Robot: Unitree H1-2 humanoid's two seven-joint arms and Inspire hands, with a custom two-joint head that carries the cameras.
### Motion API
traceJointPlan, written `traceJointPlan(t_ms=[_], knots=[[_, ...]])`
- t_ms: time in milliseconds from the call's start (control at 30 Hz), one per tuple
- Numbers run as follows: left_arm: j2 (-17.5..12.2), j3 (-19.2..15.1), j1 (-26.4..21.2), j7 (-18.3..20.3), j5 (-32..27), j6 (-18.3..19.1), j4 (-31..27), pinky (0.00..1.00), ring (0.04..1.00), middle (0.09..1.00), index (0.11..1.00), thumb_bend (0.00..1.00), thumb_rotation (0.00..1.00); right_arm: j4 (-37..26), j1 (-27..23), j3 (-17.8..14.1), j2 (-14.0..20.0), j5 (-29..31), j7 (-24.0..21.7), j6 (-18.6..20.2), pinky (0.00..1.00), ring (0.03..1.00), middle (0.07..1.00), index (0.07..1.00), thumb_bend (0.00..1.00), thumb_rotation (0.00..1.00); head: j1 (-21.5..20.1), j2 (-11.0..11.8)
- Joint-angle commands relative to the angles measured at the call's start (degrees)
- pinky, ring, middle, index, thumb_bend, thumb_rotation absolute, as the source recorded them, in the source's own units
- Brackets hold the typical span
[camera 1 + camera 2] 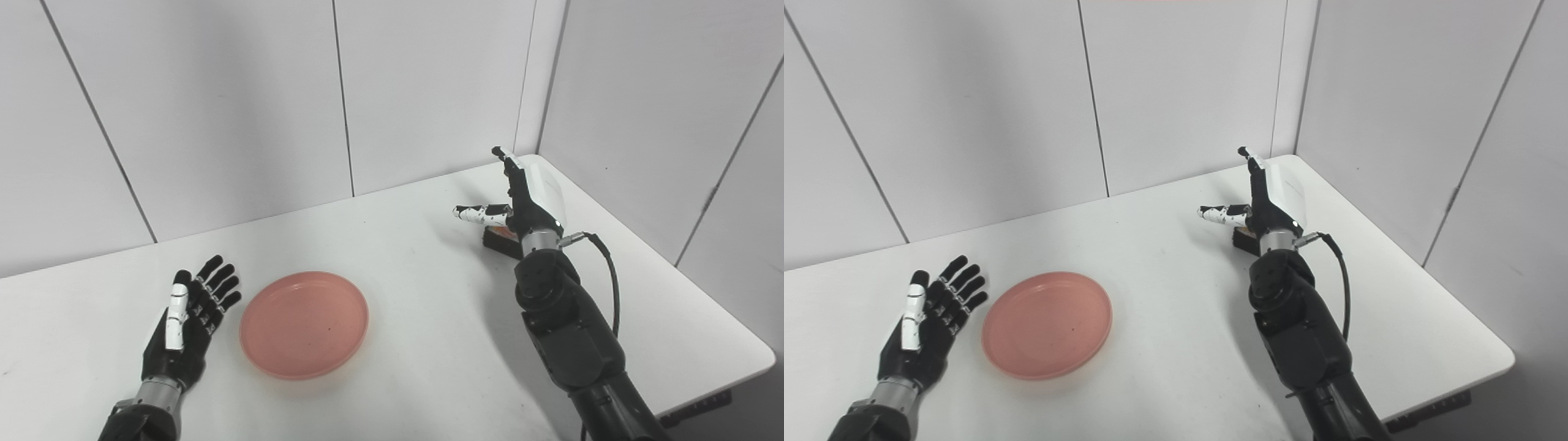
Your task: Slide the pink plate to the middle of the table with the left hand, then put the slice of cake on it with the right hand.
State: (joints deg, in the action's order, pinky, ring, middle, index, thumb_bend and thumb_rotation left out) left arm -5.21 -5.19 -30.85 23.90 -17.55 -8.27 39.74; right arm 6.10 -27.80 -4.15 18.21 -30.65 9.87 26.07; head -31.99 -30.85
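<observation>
I see plate [304, 324]: plain salmon pink | table [416, 343]: white | left hand [187, 321]: black, white thumb segments | right hand [527, 199]: black, white back shell, black-and-white thumb | cake slice [499, 237]: dark brown, orange-red on top | walls [245, 92]: pale grey panels, dark seams

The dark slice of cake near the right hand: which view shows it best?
The left eye view: the dark slice of cake shows an orange top beside the right hand. The right eye view shows only a dark sliver.
</observation>
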Motion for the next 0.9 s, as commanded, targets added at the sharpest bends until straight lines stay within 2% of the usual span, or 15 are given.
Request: traceJointPlan(t_ms=[0, 167, 433, 567, 867], knots=[[-0.46, -0.26, 2.95, 1.33, -0.25, -1.82, 3.30, 0.89, 0.911, 0.901, 0.879, 0.73, 0.98, -0.17, -2.85, -0.57, 2.09, -0.76, 1.51, -0.52, 0.74, 0.841, 0.885, 0.857, 0.73, 0.24, 0.02, -0.18], [-0.34, -0.46, 2.67, 1.51, -0.49, -2.01, 4.15, 0.89, 0.909, 0.899, 0.875, 0.73, 0.97, 1.57, -2.54, 0.74, 4.03, -2.03, 0.90, -0.01, 0.86, 0.880, 0.885, 0.856, 0.75, 0.31, 0.19, -0.27], [-0.36, -0.01, 3.17, 1.64, -0.04, -1.92, 3.20, 0.90, 0.909, 0.902, 0.877, 0.73, 0.97, 3.83, -2.35, 1.47, 5.55, -3.54, -1.12, 0.80, 0.92, 0.917, 0.901, 0.860, 0.76, 0.33, 0.56, -0.43], [-0.29, 0.21, 3.78, 1.16, 0.19, -1.71, 1.87, 0.89, 0.905, 0.895, 0.871, 0.73, 0.97, 5.03, -2.42, 1.07, 5.65, -5.22, -3.05, 0.81, 0.93, 0.921, 0.907, 0.862, 0.76, 0.32, 0.71, -0.58], [-0.67, 0.55, 3.68, 1.95, 0.31, -2.70, 2.86, 0.90, 0.917, 0.907, 0.886, 0.72, 0.97, 8.50, -2.87, 1.87, 5.55, -5.19, -3.33, 0.77, 0.87, 0.895, 0.889, 0.850, 0.78, 0.30, 0.83, -0.87]])
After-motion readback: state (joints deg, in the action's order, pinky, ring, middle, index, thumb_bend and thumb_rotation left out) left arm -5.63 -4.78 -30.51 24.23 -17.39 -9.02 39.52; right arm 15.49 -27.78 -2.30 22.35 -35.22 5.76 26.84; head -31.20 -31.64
